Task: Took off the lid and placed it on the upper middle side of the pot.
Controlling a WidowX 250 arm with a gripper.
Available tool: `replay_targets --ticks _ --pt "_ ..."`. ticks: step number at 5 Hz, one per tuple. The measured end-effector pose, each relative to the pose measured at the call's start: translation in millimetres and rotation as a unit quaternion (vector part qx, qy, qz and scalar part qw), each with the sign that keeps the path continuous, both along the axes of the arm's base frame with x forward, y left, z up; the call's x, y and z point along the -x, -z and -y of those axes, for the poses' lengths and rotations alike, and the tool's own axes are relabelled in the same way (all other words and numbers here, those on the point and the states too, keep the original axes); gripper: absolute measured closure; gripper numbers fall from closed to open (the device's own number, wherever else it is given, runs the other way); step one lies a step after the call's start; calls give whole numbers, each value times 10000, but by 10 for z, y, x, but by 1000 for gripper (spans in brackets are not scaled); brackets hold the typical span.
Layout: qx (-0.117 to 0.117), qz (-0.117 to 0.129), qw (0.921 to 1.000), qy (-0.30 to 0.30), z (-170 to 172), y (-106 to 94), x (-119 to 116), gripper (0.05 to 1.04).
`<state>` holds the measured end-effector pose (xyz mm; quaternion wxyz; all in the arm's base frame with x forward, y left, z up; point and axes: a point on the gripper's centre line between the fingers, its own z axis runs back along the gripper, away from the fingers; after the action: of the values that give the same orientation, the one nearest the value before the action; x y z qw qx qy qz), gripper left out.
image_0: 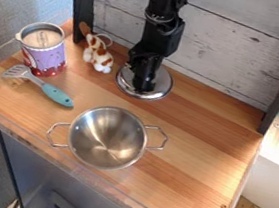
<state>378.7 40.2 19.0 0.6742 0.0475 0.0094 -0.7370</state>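
The gripper (145, 82) hangs down over the back middle of the wooden surface, right at the centre of the round metal lid (125, 84). The lid lies on the wood behind the pot, apart from it, and its middle is hidden by the gripper. Uncovered, the silver pot (107, 137) stands near the front edge with its two wire handles out to the left and right; its inside is bare metal.
A purple cup (45, 51) stands at the left, with a spatula (57, 95) lying in front of it. A small brown-and-white plush toy (98, 56) sits left of the lid. Dark posts flank the white plank wall (237, 47) behind.
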Motion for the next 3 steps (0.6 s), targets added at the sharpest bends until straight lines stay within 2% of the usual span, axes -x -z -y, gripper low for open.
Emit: replay_targets --ticks 2,3 --pt "19 -56 10000 -56 13 -7 54 157" --pt "25 -40 10000 -67 11 -24 72 79"
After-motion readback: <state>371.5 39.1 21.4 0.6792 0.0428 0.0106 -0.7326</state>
